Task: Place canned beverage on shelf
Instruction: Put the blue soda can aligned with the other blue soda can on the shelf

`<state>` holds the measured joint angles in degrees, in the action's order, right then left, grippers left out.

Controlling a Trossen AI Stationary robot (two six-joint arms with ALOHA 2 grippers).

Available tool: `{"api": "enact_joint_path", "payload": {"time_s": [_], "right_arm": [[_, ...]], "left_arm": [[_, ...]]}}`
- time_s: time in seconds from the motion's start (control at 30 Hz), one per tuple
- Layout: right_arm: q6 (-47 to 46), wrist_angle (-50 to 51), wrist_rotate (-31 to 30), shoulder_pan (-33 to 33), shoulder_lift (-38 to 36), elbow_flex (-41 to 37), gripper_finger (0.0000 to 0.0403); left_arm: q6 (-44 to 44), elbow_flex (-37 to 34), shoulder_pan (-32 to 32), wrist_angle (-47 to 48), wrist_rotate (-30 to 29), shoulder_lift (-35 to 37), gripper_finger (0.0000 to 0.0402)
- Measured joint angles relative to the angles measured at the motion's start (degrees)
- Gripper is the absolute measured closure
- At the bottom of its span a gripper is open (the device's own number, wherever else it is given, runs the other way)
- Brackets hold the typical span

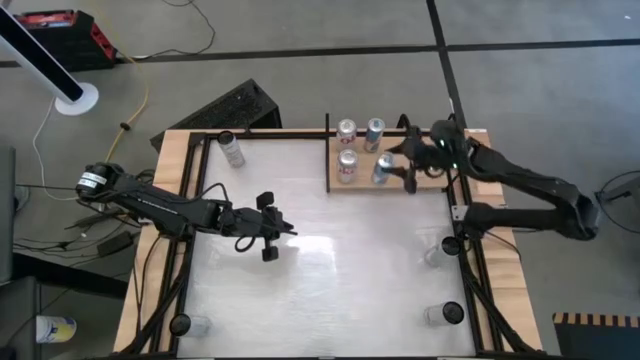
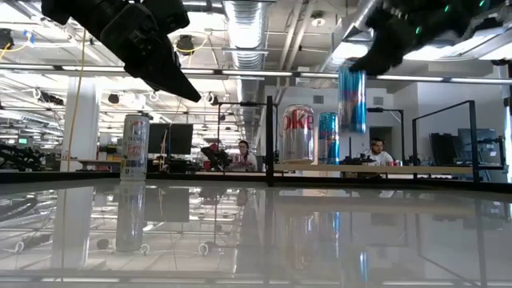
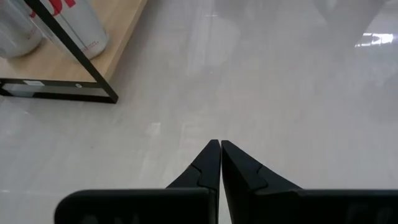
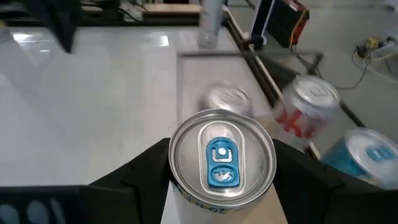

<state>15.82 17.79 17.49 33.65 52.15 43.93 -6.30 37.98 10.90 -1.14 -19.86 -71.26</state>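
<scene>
right claw [image 4: 222, 180]: clamped on blue can [image 4: 222, 157], raised over shelf [image 1: 395, 182] | left claw [image 3: 220, 148]: closed, empty, over table [image 1: 330, 270]

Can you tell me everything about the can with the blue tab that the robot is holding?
The can with the blue tab is a tall, slim metal drink can with a shiny silver lid and a blue body with some pink on it. It stands upright, and the right gripper holds it by its sides with its jaws spread around it. In the low view the can hangs in the air above the shelf, not resting on it. Three other cans stand on that shelf nearby. Nothing else touches it.
</scene>
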Motion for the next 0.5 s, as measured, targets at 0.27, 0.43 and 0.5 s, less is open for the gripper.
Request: {"api": "enact_joint_path", "payload": {"time_s": [0.27,0.43,0.5], "right_arm": [[2.42,-5.45,14.86,13.76,10.63,-0.32,0.0142],[2.49,-8.63,17.01,14.92,14.66,-0.22,0.0142],[2.94,-9.36,16.84,14.71,15.27,-0.3,0.0142]], "left_arm": [[-3.93,0.0,0.0,0.38,0.97,0.0,0.0402],[-4.11,0.0,0.0,0.41,1.6,0.0,0.0402],[-4.09,0.0,0.0,0.39,1.57,0.0,0.0402]]}}
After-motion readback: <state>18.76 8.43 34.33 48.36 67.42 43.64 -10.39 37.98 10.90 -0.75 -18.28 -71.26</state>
